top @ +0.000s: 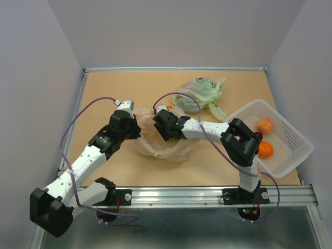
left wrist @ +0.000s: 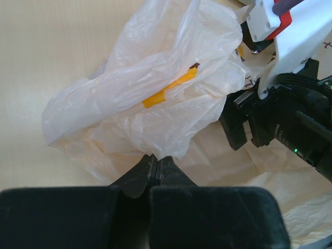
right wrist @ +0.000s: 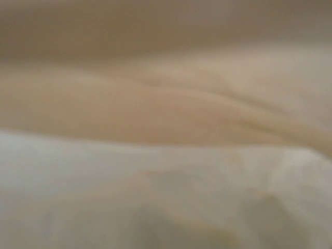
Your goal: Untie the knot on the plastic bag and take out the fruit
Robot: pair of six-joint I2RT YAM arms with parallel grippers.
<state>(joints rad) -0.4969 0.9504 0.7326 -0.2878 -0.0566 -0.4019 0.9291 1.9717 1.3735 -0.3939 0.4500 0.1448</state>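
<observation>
Half done, it seems: on the table [top: 124, 88] the basket [top: 288, 136] sits at the right and the bag [top: 166, 150] lies crumpled mid-table, near the green bag [top: 199, 93]. The left gripper [left wrist: 155, 165] is clamped on a fold of the bag; the right gripper [top: 165, 129] is pushed into the plastic, its jaws partly open. Three fruits [top: 265, 125] lie in the basket and no knot shows, so untying seems over; whether fruit is left inside cannot be seen.

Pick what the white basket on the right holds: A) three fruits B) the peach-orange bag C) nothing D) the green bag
A: an orange fruit, a paler reddish fruit and a dark one sit in the white basket.
</observation>
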